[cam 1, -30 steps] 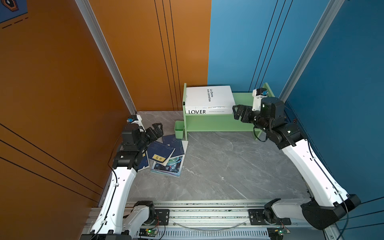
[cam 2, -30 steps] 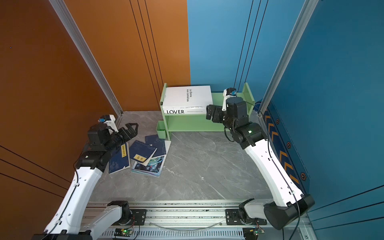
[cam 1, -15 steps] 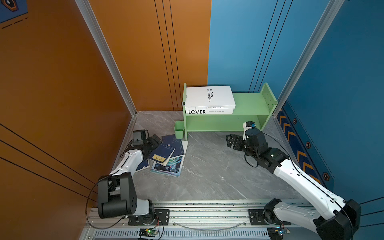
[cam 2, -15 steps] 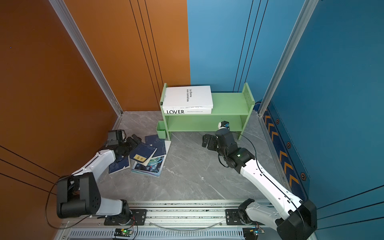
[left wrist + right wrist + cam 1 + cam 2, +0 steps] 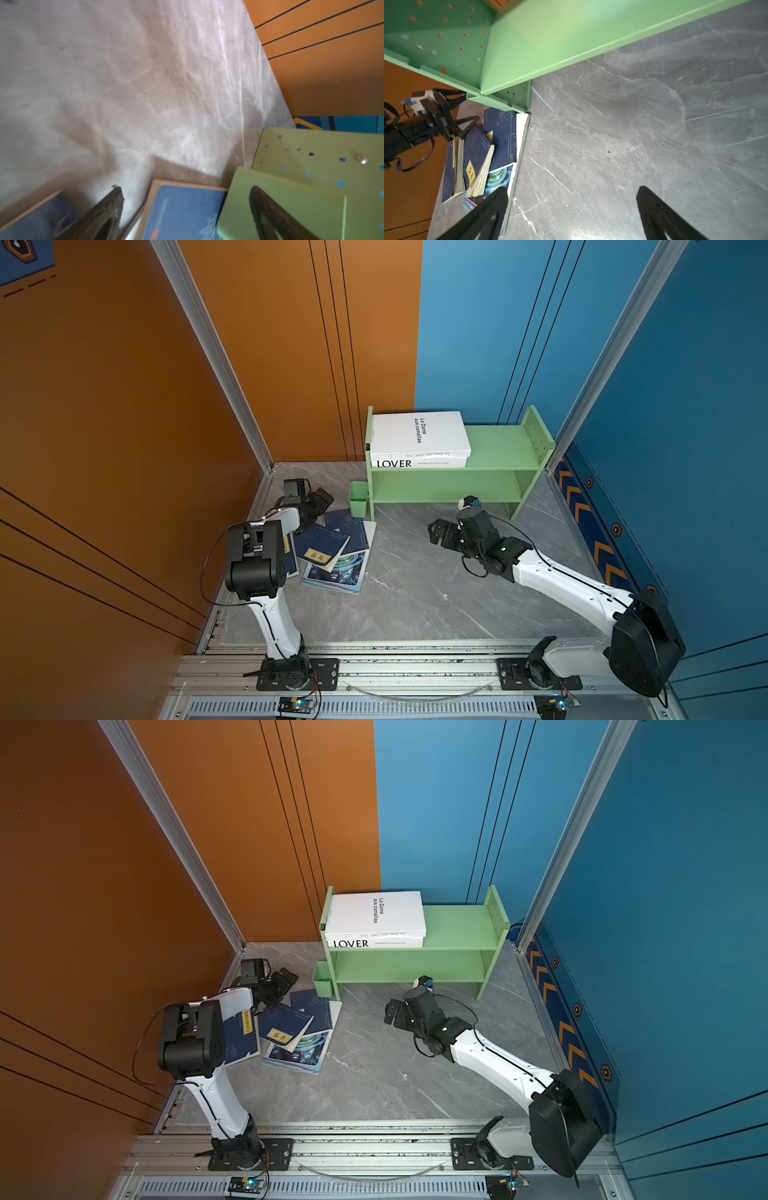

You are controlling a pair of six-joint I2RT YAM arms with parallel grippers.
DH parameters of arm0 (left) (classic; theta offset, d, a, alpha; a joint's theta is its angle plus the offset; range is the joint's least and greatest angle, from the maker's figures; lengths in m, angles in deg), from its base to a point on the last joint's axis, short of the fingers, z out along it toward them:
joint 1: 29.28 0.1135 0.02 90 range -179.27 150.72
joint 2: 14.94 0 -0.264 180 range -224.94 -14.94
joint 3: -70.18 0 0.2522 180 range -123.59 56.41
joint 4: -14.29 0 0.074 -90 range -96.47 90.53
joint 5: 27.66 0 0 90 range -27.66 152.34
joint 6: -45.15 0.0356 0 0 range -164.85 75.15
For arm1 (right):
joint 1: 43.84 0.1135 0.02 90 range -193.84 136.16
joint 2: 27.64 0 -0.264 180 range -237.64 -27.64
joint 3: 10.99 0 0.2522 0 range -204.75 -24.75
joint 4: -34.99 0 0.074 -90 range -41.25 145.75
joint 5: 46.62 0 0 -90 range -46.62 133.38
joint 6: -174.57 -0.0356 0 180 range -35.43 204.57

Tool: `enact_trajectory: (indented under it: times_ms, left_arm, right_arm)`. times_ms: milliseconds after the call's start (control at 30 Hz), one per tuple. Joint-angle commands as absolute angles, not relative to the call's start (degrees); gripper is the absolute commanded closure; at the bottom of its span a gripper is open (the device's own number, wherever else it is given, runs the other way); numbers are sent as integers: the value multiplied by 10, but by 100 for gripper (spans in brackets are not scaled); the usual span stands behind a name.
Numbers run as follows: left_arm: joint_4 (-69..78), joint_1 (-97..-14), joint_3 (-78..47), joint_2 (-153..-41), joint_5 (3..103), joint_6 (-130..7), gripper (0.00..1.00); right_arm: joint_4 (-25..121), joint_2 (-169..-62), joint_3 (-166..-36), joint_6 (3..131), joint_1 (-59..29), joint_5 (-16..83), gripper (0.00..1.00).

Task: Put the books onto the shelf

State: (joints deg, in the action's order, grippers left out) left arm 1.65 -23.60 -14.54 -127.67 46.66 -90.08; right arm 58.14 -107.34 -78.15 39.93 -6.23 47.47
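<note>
The left gripper (image 5: 321, 500) is wide open and empty, right next to the navy books (image 5: 322, 541). The right gripper (image 5: 436, 533) is wide open and empty, near the shelf (image 5: 494, 445).

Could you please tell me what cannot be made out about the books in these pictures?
- Leftmost navy book: the left arm hides much of it in both top views.
- Teal magazine: navy books cover part of it.
- LOVER book: spine's small print too small to read.
- Left wrist view: blurred; the edge cuts off its blue book.
</note>
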Motion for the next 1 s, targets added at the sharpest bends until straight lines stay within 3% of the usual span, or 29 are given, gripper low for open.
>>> enact_trajectory:
  times_ms: [0,300,633,967]
  left_arm:
    - [-13,-244,-185,-1315,455,-881,7]
    - [-29,-259,-171,-1309,456,-875,13]
    - [-40,-245,-76,-1140,502,-857,11]
    - [-73,-214,56,-1024,549,-872,10]
  right_arm:
    - [560,-1102,-819,394,-55,458,2]
    - [529,-1183,-857,393,-40,441,5]
    - [494,-1325,-968,433,57,391,6]
    - [448,-1469,-1122,462,91,352,9]
